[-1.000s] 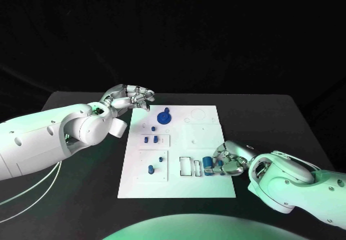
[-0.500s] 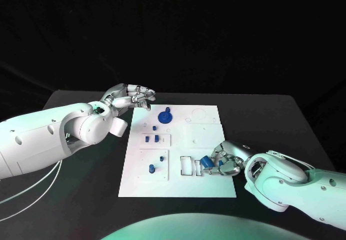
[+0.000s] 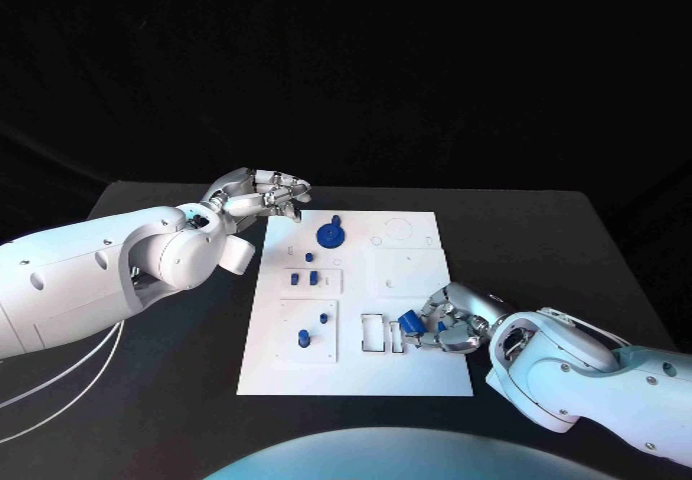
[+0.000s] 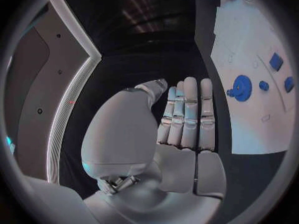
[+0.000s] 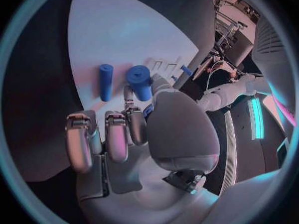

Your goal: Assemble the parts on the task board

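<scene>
task board lies on the tabletop; right hand fingers pinch a blue cylinder over it; left hand is empty, fingers loosely curled.

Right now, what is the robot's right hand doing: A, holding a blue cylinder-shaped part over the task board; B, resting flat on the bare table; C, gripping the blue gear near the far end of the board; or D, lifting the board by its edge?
A: the right hand holds a blue cylinder part over the task board; the blue gear lies untouched.

Parts on task board, mid-table.
</scene>
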### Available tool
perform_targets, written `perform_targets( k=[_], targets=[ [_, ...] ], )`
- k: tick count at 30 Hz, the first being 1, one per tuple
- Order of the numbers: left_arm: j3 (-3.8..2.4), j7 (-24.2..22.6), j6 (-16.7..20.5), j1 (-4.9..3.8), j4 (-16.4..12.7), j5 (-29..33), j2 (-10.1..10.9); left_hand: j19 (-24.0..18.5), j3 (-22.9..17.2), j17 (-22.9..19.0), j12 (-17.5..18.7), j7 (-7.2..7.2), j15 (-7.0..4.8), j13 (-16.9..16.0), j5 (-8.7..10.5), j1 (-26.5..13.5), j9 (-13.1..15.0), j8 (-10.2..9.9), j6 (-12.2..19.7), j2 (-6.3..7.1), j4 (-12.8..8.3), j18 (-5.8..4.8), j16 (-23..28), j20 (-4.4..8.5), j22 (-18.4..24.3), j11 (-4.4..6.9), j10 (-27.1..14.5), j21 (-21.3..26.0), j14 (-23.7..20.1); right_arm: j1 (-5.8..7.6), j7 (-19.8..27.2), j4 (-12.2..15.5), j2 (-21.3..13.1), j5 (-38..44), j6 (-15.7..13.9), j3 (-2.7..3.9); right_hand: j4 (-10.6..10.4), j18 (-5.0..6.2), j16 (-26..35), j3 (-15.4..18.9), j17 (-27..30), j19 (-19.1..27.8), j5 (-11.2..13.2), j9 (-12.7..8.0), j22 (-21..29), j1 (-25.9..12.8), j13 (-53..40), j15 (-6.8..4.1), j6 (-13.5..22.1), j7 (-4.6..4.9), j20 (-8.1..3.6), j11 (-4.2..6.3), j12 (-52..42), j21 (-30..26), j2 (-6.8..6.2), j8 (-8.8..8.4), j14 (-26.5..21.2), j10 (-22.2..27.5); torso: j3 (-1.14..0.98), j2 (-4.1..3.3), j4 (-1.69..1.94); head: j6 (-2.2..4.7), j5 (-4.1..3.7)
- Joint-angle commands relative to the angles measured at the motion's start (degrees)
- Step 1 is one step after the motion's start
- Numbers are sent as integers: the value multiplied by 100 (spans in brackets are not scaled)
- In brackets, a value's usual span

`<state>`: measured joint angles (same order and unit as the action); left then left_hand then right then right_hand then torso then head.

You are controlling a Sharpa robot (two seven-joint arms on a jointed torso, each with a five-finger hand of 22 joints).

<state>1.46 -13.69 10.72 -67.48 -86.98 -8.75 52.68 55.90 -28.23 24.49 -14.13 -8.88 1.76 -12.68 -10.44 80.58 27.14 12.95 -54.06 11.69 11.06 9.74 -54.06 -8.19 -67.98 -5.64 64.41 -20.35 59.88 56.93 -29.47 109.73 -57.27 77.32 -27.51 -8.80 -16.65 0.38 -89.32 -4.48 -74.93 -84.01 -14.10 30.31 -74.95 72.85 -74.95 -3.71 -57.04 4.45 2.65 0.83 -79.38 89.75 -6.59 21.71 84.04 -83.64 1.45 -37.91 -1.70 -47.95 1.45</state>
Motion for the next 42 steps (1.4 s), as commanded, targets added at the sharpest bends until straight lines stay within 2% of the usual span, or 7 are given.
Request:
perform_targets(
  k=[1,9,15,20,25,29,42],
  targets=[
    [-4,-27,-77,-2,-13,28,-6,14,0,-3,18,1,40,-5,-27,-55,8,18,34,3,-39,61,28,-25,7,-4,-54,24,1,50,45,120,-42,-231,-323,14,-5,-38,-22,-43,-1389,-599,-42,36,-1505,93,-649,-55,-200,-134,-41,13,-33,25,178,56,570,-80,0,0,-9,10,-4],
    [-4,-21,-91,-2,-13,28,-22,14,0,-3,18,1,40,-5,-27,-55,8,18,34,3,-39,61,28,-25,7,-4,-54,24,1,201,55,251,-32,-357,-290,26,-5,-38,-23,-68,-1393,-599,-87,36,-1505,61,-669,-66,-225,-145,-51,24,-56,25,159,57,571,-96,2,-6,7,12,-15],
    [-4,-18,-88,-2,-14,28,-23,15,-2,-2,18,0,41,-6,-30,-65,9,18,38,1,-39,61,29,-26,11,-5,-59,27,1,218,57,214,133,-456,-93,27,-10,-38,-21,-73,-1387,-599,-94,31,-1505,-8,-682,-69,-225,-141,-58,23,-69,25,121,43,570,-104,5,-4,-5,5,4],
    [-4,-15,-95,-2,-19,29,-29,15,-2,-2,18,0,41,-6,-30,-65,9,18,38,1,-39,61,29,-26,11,-5,-59,27,1,199,55,159,335,-535,75,26,-11,-38,-19,-87,-1383,-599,-48,27,-1505,-89,-682,-68,-231,-138,-60,20,-65,25,100,31,569,-102,5,-9,12,-19,10],
    [-4,-2,-114,-2,-22,29,-31,15,-2,-2,18,0,41,-6,-30,-65,9,18,38,1,-39,61,29,-26,11,-5,-59,27,1,188,28,108,477,-564,144,27,-15,-38,-17,-100,-1378,-599,-2,28,-1505,-329,-694,-63,-258,-130,-59,14,-70,25,84,19,568,-107,7,-7,7,-27,22],
    [-4,9,-135,-3,-30,29,-31,15,-3,-2,21,0,43,-6,-32,-72,10,20,40,2,-41,61,31,-27,14,-7,-68,29,-1,185,-1,72,559,-572,217,27,-15,-38,-17,-72,-1380,-599,472,53,-1505,-639,-718,-62,-308,-137,-56,16,-87,25,64,34,568,-121,10,-9,5,-32,34],
    [-4,39,-170,-3,-33,30,-21,14,-2,-2,23,-2,45,-7,-34,-83,10,20,45,4,-41,60,33,-28,18,-10,-76,32,-4,158,-98,-103,710,-498,555,25,-23,-38,-15,12,-1375,-599,548,95,-1505,-927,-766,-77,-388,-163,-65,35,-135,25,29,80,567,-152,-3,-4,-3,-55,62]
  ],
)
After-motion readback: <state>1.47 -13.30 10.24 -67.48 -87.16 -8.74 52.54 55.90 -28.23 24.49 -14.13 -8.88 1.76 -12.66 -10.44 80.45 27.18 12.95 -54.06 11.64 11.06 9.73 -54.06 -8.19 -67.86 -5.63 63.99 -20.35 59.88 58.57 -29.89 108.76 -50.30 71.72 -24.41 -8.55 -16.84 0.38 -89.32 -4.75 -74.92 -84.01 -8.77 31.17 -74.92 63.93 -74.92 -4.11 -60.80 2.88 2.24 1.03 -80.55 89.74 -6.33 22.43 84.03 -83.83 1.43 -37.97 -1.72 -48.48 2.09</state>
